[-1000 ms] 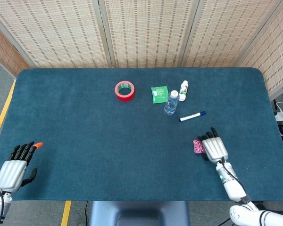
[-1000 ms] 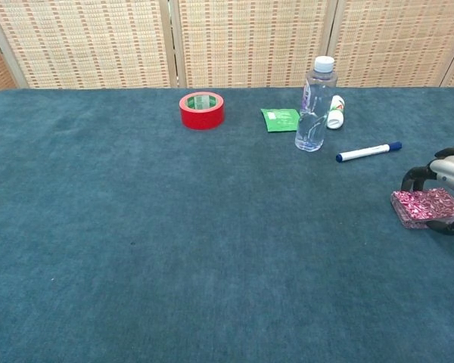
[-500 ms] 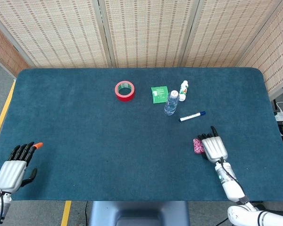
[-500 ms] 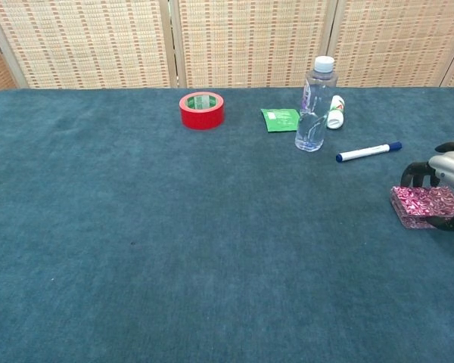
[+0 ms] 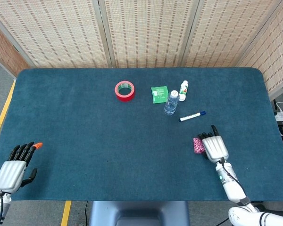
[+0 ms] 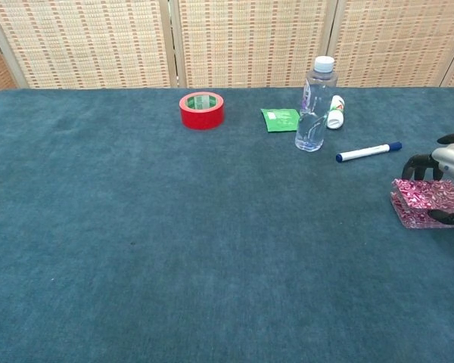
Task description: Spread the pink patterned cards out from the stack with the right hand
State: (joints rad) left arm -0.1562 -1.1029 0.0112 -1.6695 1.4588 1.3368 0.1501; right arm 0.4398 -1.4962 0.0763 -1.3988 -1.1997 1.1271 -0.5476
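Pink patterned cards (image 6: 426,201) sit as a parting stack, its upper part lifted off the lower, near the right front of the teal table (image 5: 85,141), well apart from the clutter further back: marker (image 5: 192,116), water bottle (image 5: 170,102), small white bottle (image 5: 183,90), green packet (image 5: 159,93), red tape roll (image 5: 124,90).

Right hand (image 5: 214,146) is on the stack's right side, palm down, dark fingers (image 6: 418,163) curled down at the far edge and thumb reaching in at the near edge. In the chest view it looks to bracket the stack; whether it is gripping firmly or just loosely, I cannot tell. Stack pokes out to the left from under the hand in the head view, so free table for spreading lies to the left. Its long axis seems to run left-right in the chest view, not sure.

Left hand (image 5: 14,167) hovers at the left front corner, fingers extended, holding nothing, far from the cards. Right hand is clearly the nearer.

No card fanned out yet; spread not started.
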